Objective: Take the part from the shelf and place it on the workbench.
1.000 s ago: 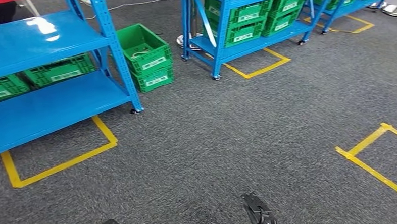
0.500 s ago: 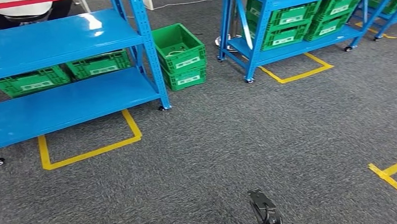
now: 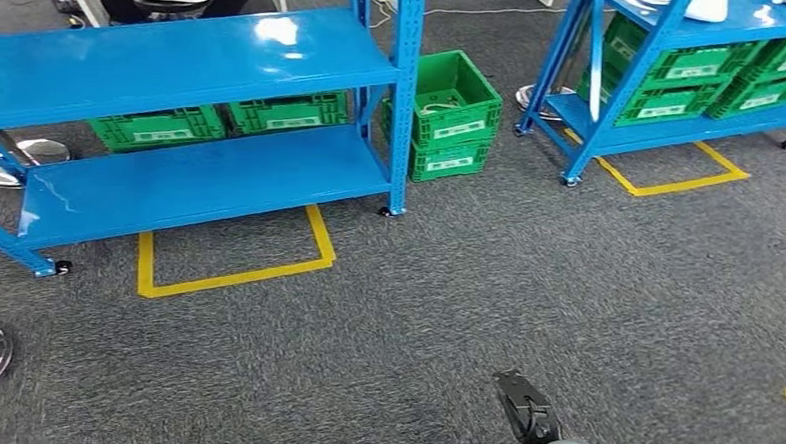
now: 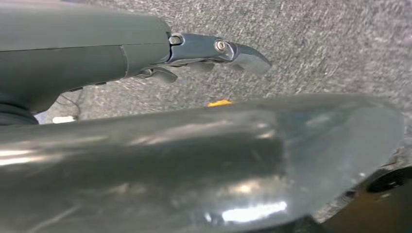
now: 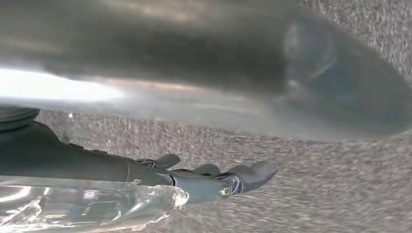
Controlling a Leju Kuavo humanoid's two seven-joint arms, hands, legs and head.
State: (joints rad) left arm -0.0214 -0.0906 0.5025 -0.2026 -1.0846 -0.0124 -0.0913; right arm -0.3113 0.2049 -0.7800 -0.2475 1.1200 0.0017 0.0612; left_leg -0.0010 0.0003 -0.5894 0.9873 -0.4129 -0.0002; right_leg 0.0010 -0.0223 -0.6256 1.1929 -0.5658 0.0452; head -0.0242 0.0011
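Straight ahead on the grey carpet (image 3: 487, 276) stands a blue metal shelf (image 3: 206, 59) w/ two flat, glossy decks. Its long axis runs left-right across the head view, and one caster foot sits at each visible btm corner. Two green plastic crates (image 3: 158, 129) lie side by side between the decks, at the back. Each has ribbed walls and a white label on the front; the print is too small to read.

Just right of the shelf's corner post, two more green crates are stacked (image 3: 454, 120) on the floor, also w/ white labels that can't be read. The top one is open and has something pale and coiled inside. A yellow tape outline (image 3: 237, 272) marks a rectangle on the carpet at the shelf's front edge.

Further right is a second blue shelf (image 3: 586, 100) holding labelled green crates, w/ a white object (image 3: 707, 7) on its top deck. Which item is the part, and which way it points, I can't tell.

The right hand (image 3: 526, 408) hangs low over the carpet. In the wrist view its dark fingers (image 5: 243, 177) are stretched out w/ nothing in them. The left hand (image 4: 209, 48) is the same: fingers extended over the carpet, holding nothing.
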